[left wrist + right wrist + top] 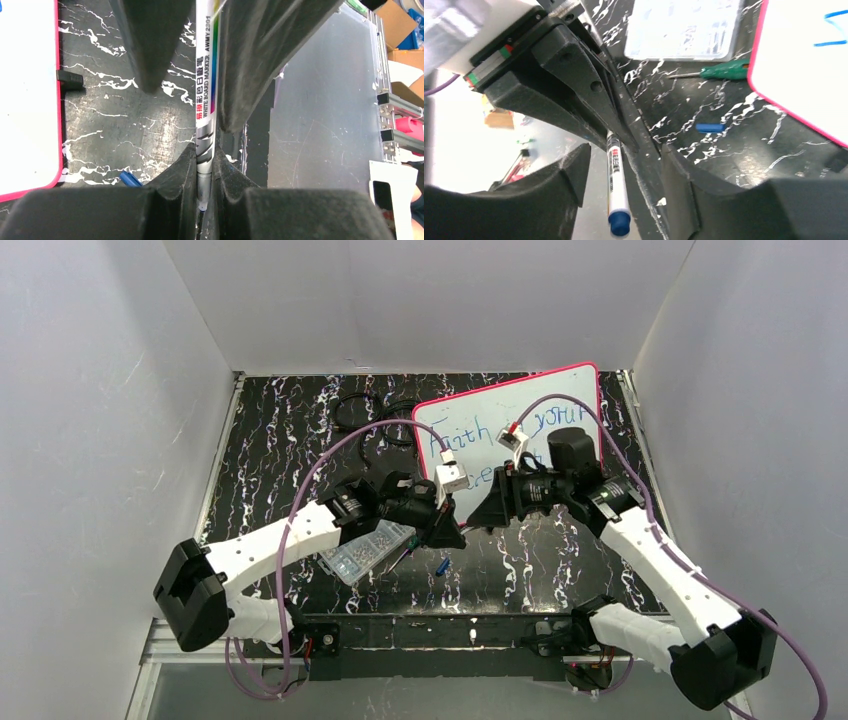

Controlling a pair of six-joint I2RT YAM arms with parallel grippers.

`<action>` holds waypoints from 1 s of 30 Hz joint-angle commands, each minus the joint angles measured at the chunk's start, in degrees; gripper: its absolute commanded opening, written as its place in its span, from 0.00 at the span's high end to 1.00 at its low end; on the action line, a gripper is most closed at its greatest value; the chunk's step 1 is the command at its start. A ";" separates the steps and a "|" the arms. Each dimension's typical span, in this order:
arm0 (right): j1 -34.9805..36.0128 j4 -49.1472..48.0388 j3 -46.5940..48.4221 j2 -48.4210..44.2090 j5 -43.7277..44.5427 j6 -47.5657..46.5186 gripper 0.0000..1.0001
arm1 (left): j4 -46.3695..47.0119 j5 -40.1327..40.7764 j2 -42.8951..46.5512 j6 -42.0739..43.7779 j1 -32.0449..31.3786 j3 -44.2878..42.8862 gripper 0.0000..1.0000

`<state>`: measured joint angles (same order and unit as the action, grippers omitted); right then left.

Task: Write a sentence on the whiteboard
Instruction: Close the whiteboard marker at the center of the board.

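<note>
We read this step as a handover. The slim white marker (pixel 205 100) with a rainbow stripe and printed label spans both grippers above the black, white-veined desk (pixel 290 440). To do it well, we would hold the left clamp firm. Then we would draw the right gripper (pixel 624 147) straight back along the barrel, with its jaws wide enough that neither finger drags the marker askew.

The left gripper (pixel 204 155) is closed tight on the marker, with a finger pressed against each side of the barrel. The right gripper is partly open, its fingers on either side of the marker. In the left wrist view one finger lies against the barrel and the other stands clear, so we judge that it grips nothing.

The large glossy whiteboard (pixel 570 390) with a thin pink-red frame lies flat on the desk at the back, slightly right of centre, just beyond the grippers and turned at an angle. The blue handwritten sentence (pixel 470 445) reads "Faith in your" on its top line. The arms hide most of the line beneath. A small blue cap (pixel 441 566) lies loose on the desk near the grippers.
</note>
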<state>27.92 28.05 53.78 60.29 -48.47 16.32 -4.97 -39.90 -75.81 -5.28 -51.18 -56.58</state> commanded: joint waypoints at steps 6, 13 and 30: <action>-0.06 -30.70 -11.40 -11.55 10.14 24.91 0.27 | 9.14 4.27 4.33 -7.32 -0.36 4.50 1.00; 0.03 -40.14 -19.22 -16.17 13.43 33.02 0.46 | 14.38 5.96 5.20 -12.84 -0.38 7.10 1.00; 0.03 -38.89 -22.18 -19.88 20.85 32.79 0.99 | 14.38 6.48 4.46 -15.20 -0.37 7.14 1.00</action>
<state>27.75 -11.60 30.24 42.06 -31.07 51.53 9.21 -34.26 -73.06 -19.90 -51.31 -49.54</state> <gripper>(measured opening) 0.143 0.088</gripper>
